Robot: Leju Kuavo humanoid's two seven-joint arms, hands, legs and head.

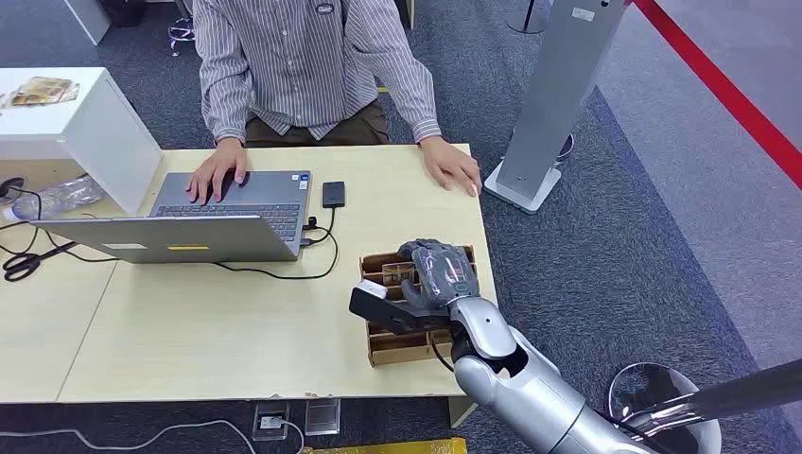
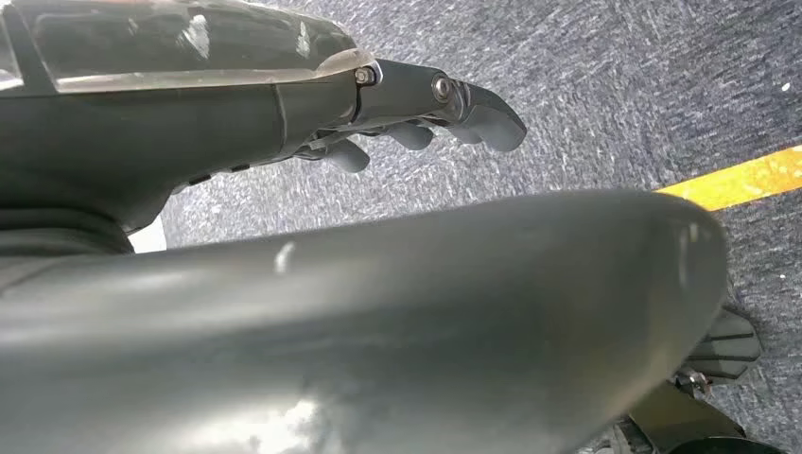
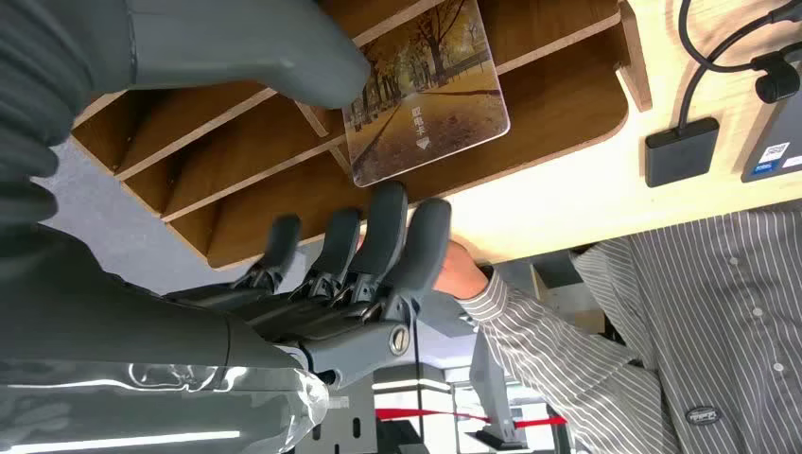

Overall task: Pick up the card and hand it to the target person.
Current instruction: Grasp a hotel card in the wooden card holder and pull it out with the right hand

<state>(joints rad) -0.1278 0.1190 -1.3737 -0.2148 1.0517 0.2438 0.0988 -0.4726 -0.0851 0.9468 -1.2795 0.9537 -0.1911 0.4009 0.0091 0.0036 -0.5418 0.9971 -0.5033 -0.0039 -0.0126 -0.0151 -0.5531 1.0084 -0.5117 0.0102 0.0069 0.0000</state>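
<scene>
right fingers: dark fingers (image 3: 378, 236) are extending side by side, slightly apart, over the open face of the slotted wooden rack (image 3: 567, 104); grey thumb (image 3: 274, 52) is sitting on the opposite side of the card
right hand: right hand (image 1: 437, 274) is hovering over the rack, holding nothing as far as I can judge; thumb and fingers are not yet closing on anything
card: card (image 3: 426, 90) with an autumn tree-lined path print is standing in a slot of the rack, its rounded corner sticking out past the dividers
card vs fingers: card is lying between thumb and fingers, thumb tip looking right at or on its edge, fingertips just short of its free edge; real contact is something I cannot tell
step in hand: judging it as the reach-and-pinch on the card, early in the task
doing it well: likely needs the fingers coming in behind the exposed edge while the thumb is pressing the printed face, then pulling along the slot, not across the dividers; card is thin and glossy, so slipping is the risk
rack: sitting at the desk (image 1: 236, 322) corner nearest the robot, laptop (image 1: 189, 227) well apart from the rack
person: person in striped shirt (image 1: 312, 57) is sitting across from the rack, one hand (image 1: 454, 165) lying flat on the desk, near the rack
left hand: left hand (image 2: 416, 118) is hanging over grey carpet, fingers curling loosely, nothing in them
</scene>
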